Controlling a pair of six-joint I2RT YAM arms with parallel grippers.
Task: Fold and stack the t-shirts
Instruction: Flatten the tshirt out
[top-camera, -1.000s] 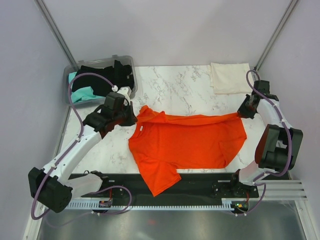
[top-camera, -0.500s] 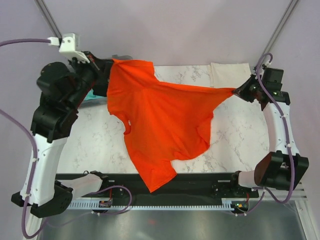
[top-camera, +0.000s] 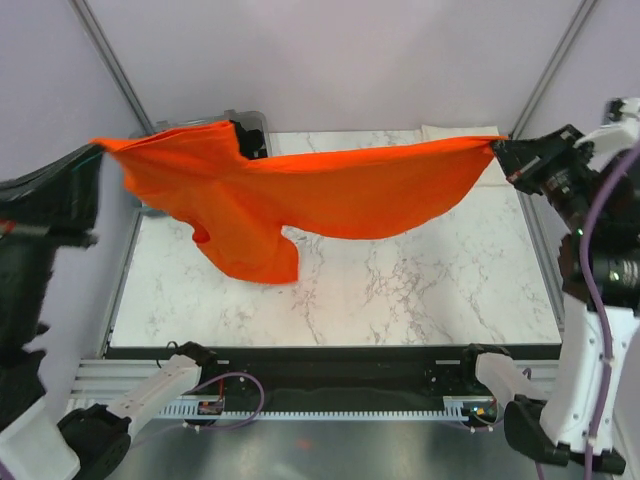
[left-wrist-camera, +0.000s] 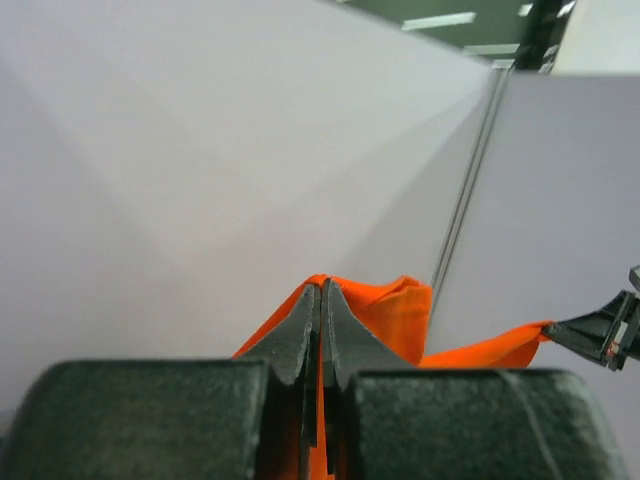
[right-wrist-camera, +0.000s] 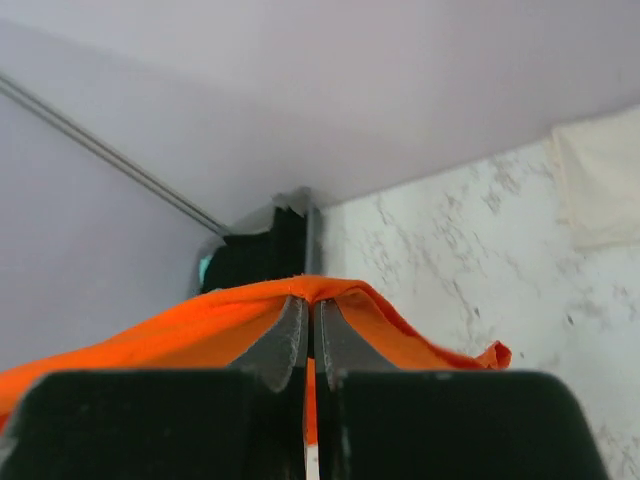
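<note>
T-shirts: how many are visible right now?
4: orange shirt stretched in the air; cream shirt at the far right corner; black shirt and teal shirt in the bin, where more may hide.

Top camera stares down from high behind the robot onto the marble table (top-camera: 400, 290). Left wrist camera sights along its fingers (left-wrist-camera: 295, 340), tilted up at the walls (left-wrist-camera: 200, 150); right wrist camera looks past its fingers (right-wrist-camera: 285, 340) toward the table's far-left corner. All three share the orange t-shirt (top-camera: 330, 185).
</note>
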